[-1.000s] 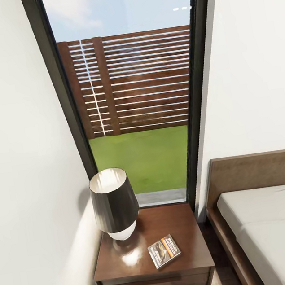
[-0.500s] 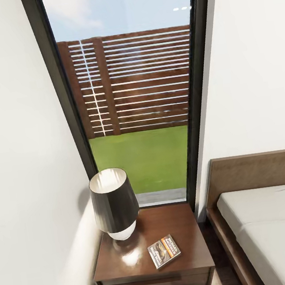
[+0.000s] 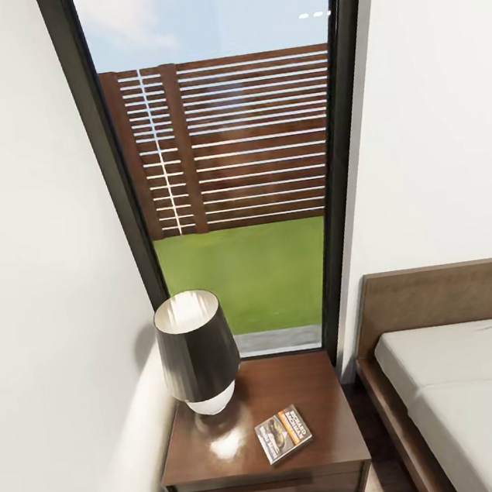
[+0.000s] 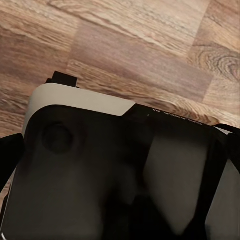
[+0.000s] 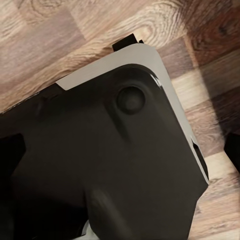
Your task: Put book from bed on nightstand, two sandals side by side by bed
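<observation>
head: high, facing window (image 3: pixel 226 163), nightstand (image 3: pixel 297 383) near | wrists: close, facing down at plank floor (image 4: pixel 150 45)

We see the nightstand (image 3: pixel 227 444) hemmed between white wall (image 3: pixel 43 306) and bed (image 3: pixel 460 380); its lamp (image 3: pixel 199 354) blocks the rear-left corner, the book (image 3: pixel 283 433) sits front-right, bare top between.

book (image 3: pixel 283 433) dk cover, orange band | nightstand (image 3: pixel 314 393) dk brown | lamp (image 3: pixel 197 352) blk shade, wht base
</observation>
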